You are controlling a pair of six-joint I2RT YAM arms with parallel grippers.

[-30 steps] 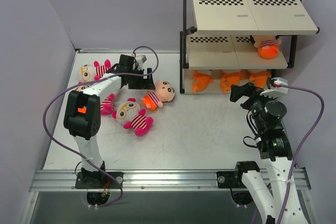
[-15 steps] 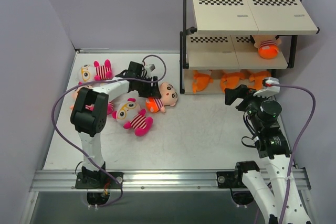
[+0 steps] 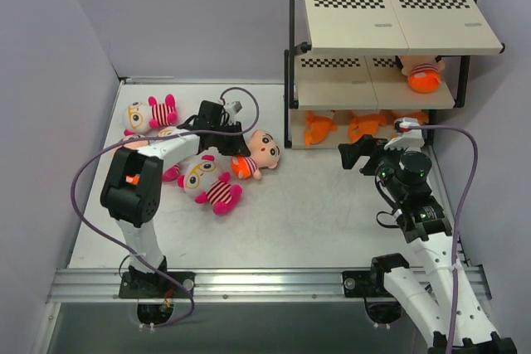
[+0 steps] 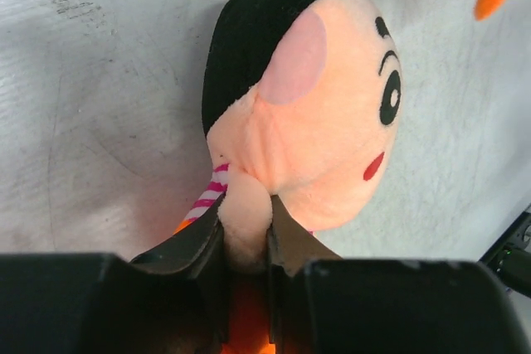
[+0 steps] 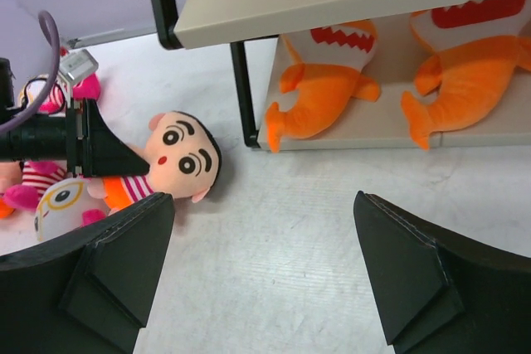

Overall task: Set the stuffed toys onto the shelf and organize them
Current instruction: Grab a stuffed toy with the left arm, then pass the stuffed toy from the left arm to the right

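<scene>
The left hand [image 4: 246, 223] is pinched shut on only a small peach nub just under the head of the peach-headed doll [image 4: 319, 113]. That doll lies on the table [image 3: 315, 213], a little left of the shelf [image 3: 398, 31] and not yet on any board. This thin hold is the main risk: the plush is soft and the big head hangs off to one side, so on a lift the nub could squeeze out of the fingers and the doll drop. It could also swing and catch the shelf's black post or a board edge on the way in. Its likely place is the middle tier, beside the second doll [image 3: 423, 75] at the right end, and a dangling toy could nudge that one or the orange sharks [image 3: 318, 128] below. The right hand [image 3: 355, 153] is wide open and empty in front of the bottom tier, so the two arms could meet there. A glasses toy [image 3: 207, 180] lies near the doll and might be dragged along.
</scene>
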